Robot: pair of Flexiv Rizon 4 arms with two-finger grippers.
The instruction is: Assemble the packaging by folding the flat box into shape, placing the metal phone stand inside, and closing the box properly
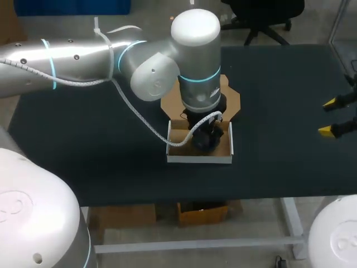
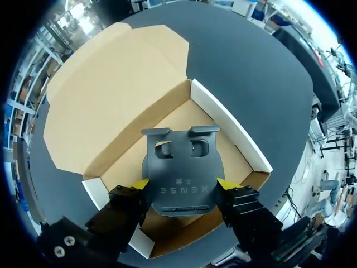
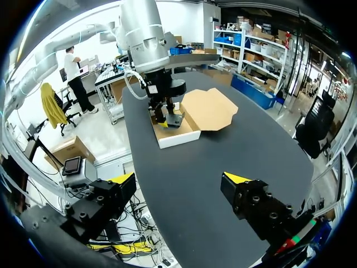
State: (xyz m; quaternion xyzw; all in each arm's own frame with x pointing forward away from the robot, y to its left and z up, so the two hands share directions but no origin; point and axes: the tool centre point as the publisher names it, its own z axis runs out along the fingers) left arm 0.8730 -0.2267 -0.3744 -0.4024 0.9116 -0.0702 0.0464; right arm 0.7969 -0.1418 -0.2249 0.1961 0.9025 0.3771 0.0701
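An open cardboard box (image 1: 199, 152) with white outer walls and a brown inside sits mid-table, its lid (image 1: 231, 99) lying flat behind it. My left arm reaches down into the box, and its gripper (image 1: 207, 135) is shut on the dark metal phone stand (image 2: 181, 167). Both yellow tips press the stand's sides, and the stand sits low over the box floor (image 2: 184, 120). My right gripper (image 1: 329, 117) hangs open and empty at the table's right edge, far from the box. Seen from the right wrist, that gripper (image 3: 178, 178) faces the box (image 3: 177, 135) and lid (image 3: 211, 109).
The dark table top (image 1: 279, 167) spreads bare around the box on all sides. The left arm's large elbow and its white cable (image 1: 139, 114) hang over the table's back left part.
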